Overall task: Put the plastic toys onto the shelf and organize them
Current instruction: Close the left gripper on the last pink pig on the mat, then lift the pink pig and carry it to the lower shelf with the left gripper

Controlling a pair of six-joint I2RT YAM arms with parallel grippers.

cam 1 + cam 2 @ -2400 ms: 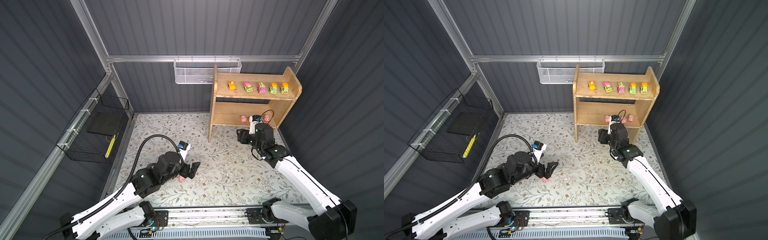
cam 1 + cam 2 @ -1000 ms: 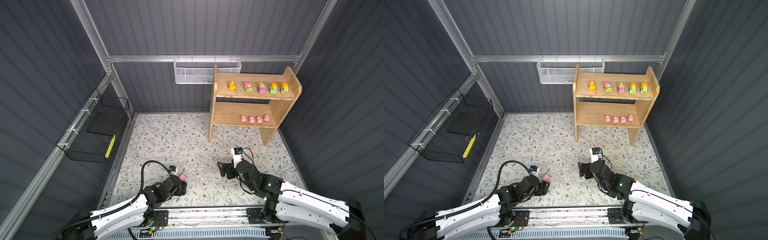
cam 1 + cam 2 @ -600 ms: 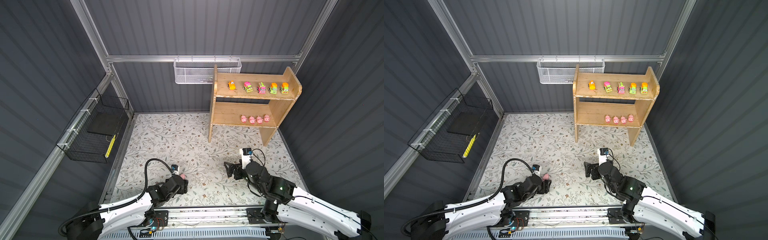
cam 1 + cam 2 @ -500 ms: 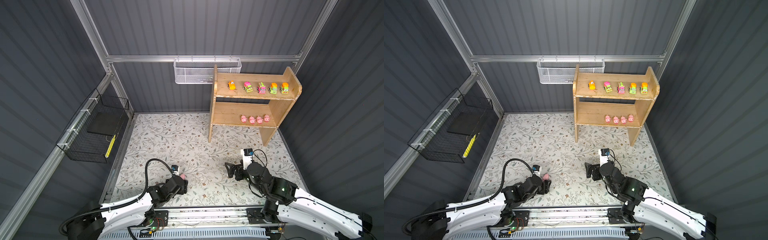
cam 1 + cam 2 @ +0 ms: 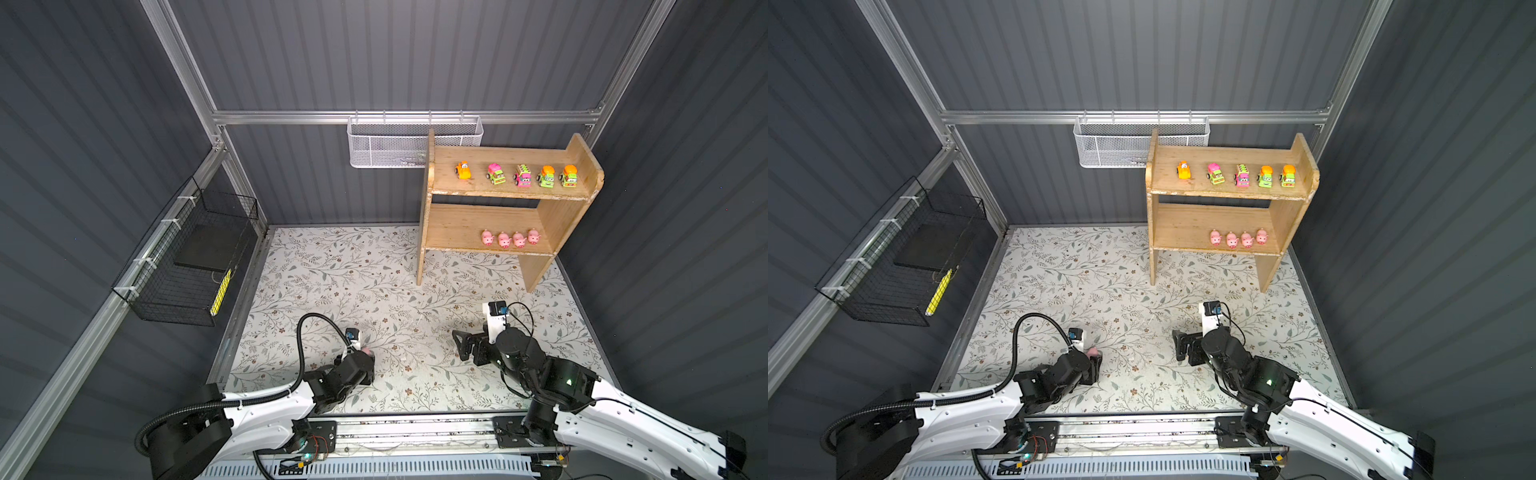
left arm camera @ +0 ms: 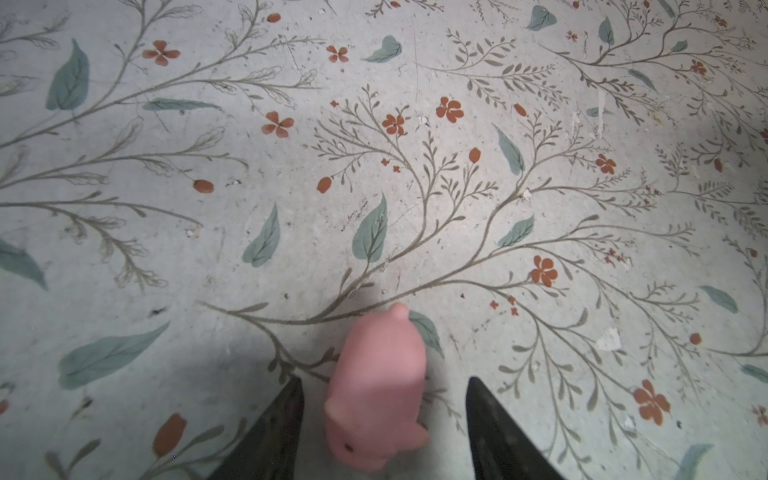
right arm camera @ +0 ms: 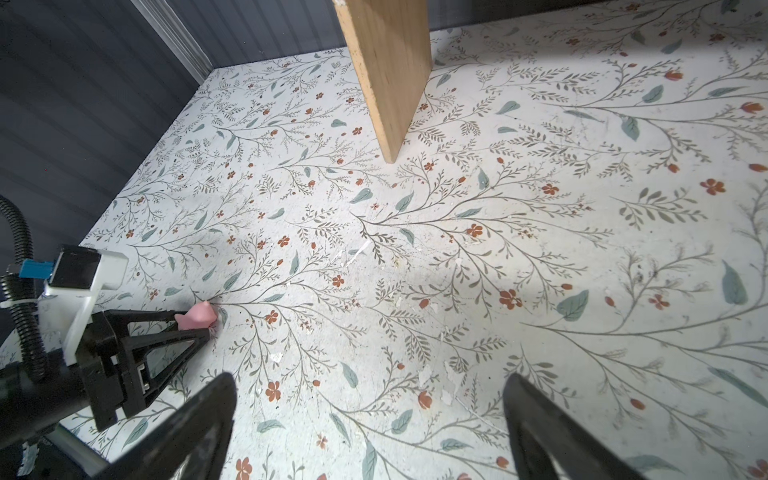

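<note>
Right between the spread fingers [image 6: 282, 424] of the left hand [image 6: 384, 380], clear of both: the pink pig [image 6: 376, 390].

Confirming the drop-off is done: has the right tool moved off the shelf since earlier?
Yes. The right tool has drawn back from the shelf's lower tier toward the front rail, now well clear of it.

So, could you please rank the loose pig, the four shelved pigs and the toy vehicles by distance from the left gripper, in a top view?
1. Loose pig: between the left gripper's jaws, on the floor.
2. Four pigs: shelf's lower tier.
3. Vehicles: top tier, farthest back.
</note>
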